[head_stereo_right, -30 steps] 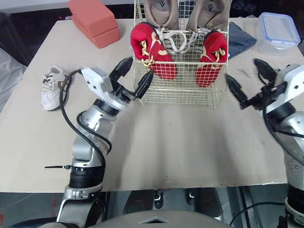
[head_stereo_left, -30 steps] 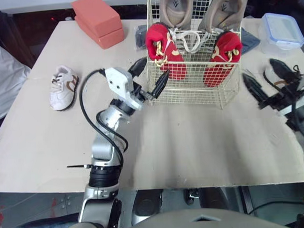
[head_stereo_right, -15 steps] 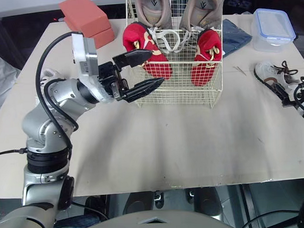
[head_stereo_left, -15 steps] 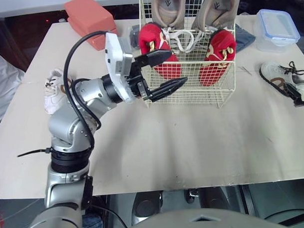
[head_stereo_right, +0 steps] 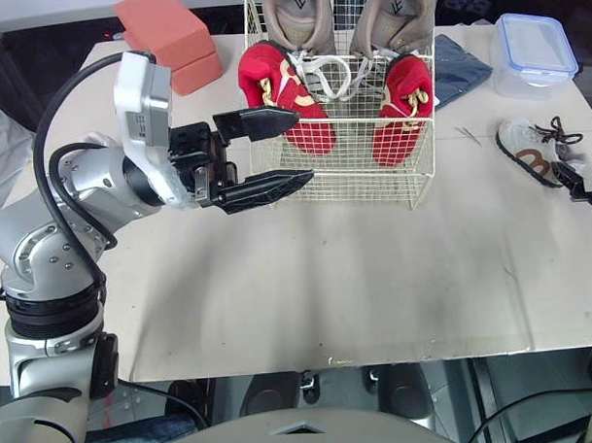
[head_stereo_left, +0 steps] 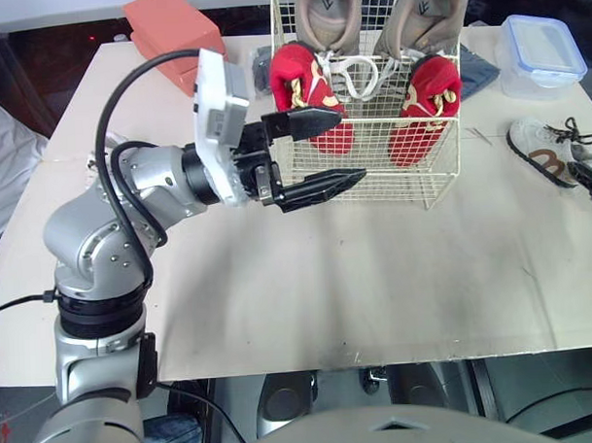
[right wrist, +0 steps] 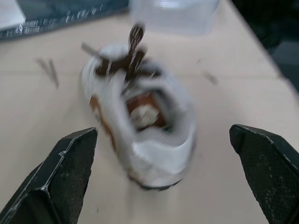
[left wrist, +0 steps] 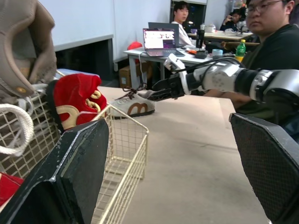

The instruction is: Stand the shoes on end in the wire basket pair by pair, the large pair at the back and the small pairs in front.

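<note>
While people (left wrist: 179,18) sit by a laptop (left wrist: 159,39) behind, the pale bench (head_stereo_left: 376,296) holds the wire basket (head_stereo_left: 411,183) at upper centre, left pincer (head_stereo_left: 352,144) and right pincer (right wrist: 163,130) both wide.

Two stacked orange-red blocks (head_stereo_left: 177,31) sit at the tan table's (head_stereo_left: 376,277) far left corner. A lidded clear plastic container (head_stereo_left: 543,52) stands far right, with a blue cloth (head_stereo_right: 463,65) beside it. Beyond the table are a seated person (left wrist: 275,51) and an open laptop (left wrist: 159,39).

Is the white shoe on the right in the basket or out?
Out: the white shoe rests on the table, apart from the wire basket.
</note>
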`<move>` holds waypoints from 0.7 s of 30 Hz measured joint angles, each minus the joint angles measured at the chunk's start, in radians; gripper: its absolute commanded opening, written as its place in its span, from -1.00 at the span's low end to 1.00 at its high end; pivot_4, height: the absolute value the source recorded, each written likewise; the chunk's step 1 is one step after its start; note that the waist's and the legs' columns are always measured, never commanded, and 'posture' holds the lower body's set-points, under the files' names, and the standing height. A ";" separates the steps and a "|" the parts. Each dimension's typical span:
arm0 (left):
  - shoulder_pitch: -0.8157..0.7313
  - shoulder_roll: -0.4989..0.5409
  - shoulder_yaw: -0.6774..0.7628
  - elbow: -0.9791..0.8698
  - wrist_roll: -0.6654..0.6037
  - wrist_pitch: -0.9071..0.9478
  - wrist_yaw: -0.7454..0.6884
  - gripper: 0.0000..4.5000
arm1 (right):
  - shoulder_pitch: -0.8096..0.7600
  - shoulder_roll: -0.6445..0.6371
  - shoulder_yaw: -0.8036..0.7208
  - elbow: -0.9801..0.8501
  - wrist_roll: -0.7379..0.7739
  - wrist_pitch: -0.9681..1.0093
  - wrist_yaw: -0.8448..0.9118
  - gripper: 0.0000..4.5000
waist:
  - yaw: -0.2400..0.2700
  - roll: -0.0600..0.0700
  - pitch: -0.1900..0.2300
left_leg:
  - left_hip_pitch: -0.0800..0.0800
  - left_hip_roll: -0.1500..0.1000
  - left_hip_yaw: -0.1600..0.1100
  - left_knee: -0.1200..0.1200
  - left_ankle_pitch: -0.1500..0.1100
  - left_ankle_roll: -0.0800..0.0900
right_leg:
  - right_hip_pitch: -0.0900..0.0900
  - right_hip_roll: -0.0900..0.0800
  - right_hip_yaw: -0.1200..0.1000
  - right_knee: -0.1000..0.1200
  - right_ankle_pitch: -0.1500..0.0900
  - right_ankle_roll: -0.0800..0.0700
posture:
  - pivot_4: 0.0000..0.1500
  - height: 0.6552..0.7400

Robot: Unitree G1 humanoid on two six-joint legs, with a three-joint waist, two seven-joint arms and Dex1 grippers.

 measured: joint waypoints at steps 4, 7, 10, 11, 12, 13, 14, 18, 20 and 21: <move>-0.002 0.021 0.002 -0.020 -0.027 0.031 0.001 1.00 | -0.075 0.000 0.023 0.116 -0.025 -0.021 0.038 0.76 | 0.000 0.000 0.003 | 0.000 0.000 0.001 0.000 0.000 0.000 | 0.000 0.000 0.001 0.000 0.000 0.000 | 1.00 -0.27; -0.004 0.022 0.002 -0.024 -0.033 0.034 0.005 1.00 | -0.099 0.000 0.030 0.150 -0.041 -0.048 0.047 0.28 | 0.000 0.000 0.003 | 0.000 0.000 0.000 0.000 0.000 0.000 | 0.000 0.000 0.001 0.000 0.000 0.000 | 1.00 -0.27; -0.005 0.022 0.001 -0.025 -0.034 0.035 0.014 1.00 | -0.111 0.000 0.035 0.177 -0.050 -0.070 0.052 -0.34 | -0.001 0.000 0.003 | 0.000 0.000 0.001 0.000 0.000 -0.001 | 0.000 -0.001 0.001 0.000 0.000 0.000 | 1.00 -0.27; -0.006 0.022 0.001 -0.026 -0.036 0.036 0.017 1.00 | -0.111 0.000 0.036 0.181 -0.051 -0.076 0.055 -0.49 | -0.001 0.000 0.003 | 0.000 0.000 0.001 0.000 0.000 -0.001 | 0.000 -0.001 0.001 0.000 0.000 0.000 | 1.00 -0.27; -0.008 0.022 0.001 -0.026 -0.036 0.038 0.018 1.00 | -0.111 0.001 0.036 0.183 -0.052 -0.078 0.056 -0.69 | -0.001 0.000 0.004 | 0.000 0.000 0.001 0.000 0.000 -0.001 | 0.000 -0.001 0.001 0.000 0.000 0.000 | 1.00 -0.27; -0.012 0.022 0.000 -0.026 -0.037 0.041 0.021 1.00 | -0.112 0.001 0.036 0.186 -0.053 -0.083 0.058 -0.91 | 0.000 0.000 0.004 | 0.000 0.000 0.001 0.000 0.000 -0.001 | 0.000 -0.001 0.001 0.000 0.000 0.000 | 1.00 -0.27; -0.015 0.022 0.000 -0.026 -0.037 0.042 0.021 1.00 | -0.112 0.001 0.037 0.187 -0.054 -0.085 0.057 -0.98 | 0.000 0.000 0.004 | 0.000 0.000 0.001 0.000 0.000 -0.001 | 0.000 -0.001 0.001 0.000 0.000 0.000 | 1.00 -0.27; -0.021 0.023 -0.001 -0.025 -0.036 0.042 0.013 1.00 | -0.107 0.001 0.034 0.187 -0.053 -0.107 0.051 -0.98 | 0.000 0.000 0.004 | 0.000 0.000 0.001 0.000 0.000 -0.001 | 0.000 -0.001 0.001 0.000 0.000 0.000 | 1.00 -0.27; -0.025 0.024 -0.002 -0.023 -0.034 0.042 0.005 1.00 | -0.088 0.001 0.020 0.174 -0.048 -0.134 0.049 -0.98 | 0.001 0.000 0.004 | 0.000 0.000 0.001 0.000 0.000 -0.001 | 0.000 -0.001 0.001 0.000 0.000 0.000 | 1.00 -0.27; -0.027 0.025 -0.002 -0.021 -0.033 0.042 0.002 1.00 | -0.082 0.001 0.015 0.168 -0.044 -0.141 0.049 -0.98 | 0.001 0.000 0.004 | 0.000 0.000 0.001 0.000 0.000 -0.001 | 0.000 -0.001 0.001 0.000 0.000 0.000 | 1.00 -0.27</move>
